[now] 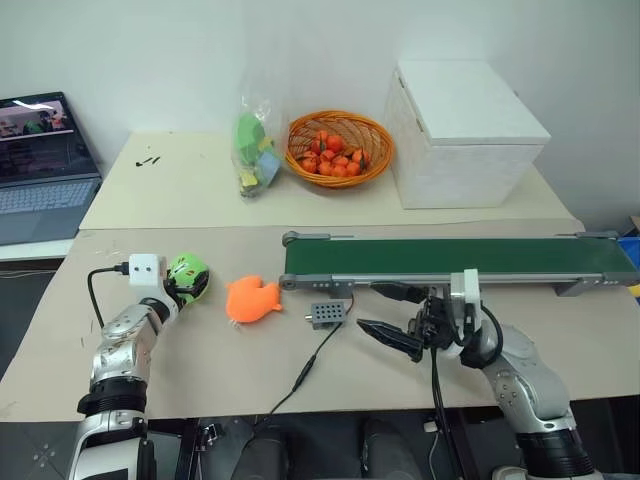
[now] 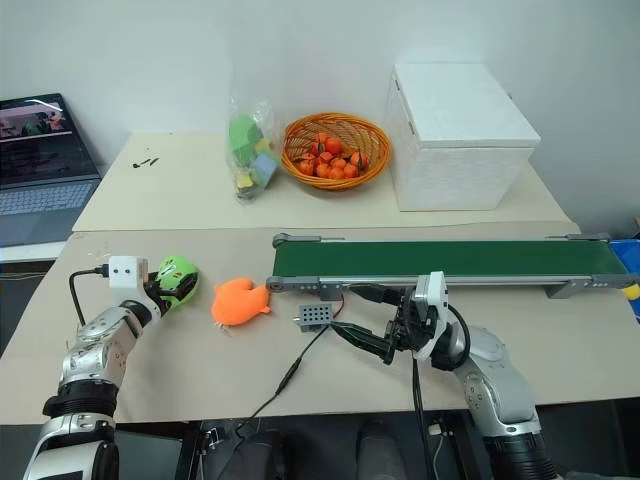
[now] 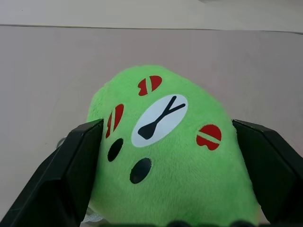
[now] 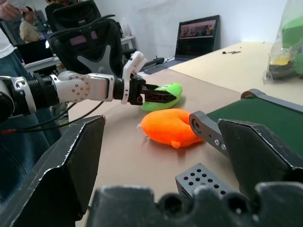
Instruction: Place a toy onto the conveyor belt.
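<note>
The grasp is the step in hand. The left gripper has its fingers spread wide on either side of the toy, which sits between them on the desk, face towards the wrist. The fingers are against or just beside its flanks, not yet squeezing it.

Next, the fingers need to close on the toy, lift it, and carry it past the fish to the belt, which lies with its left end right beside the fish.

The right gripper hangs near the belt's front edge with its fingers apart and empty, a small grey box just beside them.

The desk is a pale, flat sheet; behind it are a laptop, a bag, a basket and a white box.
</note>
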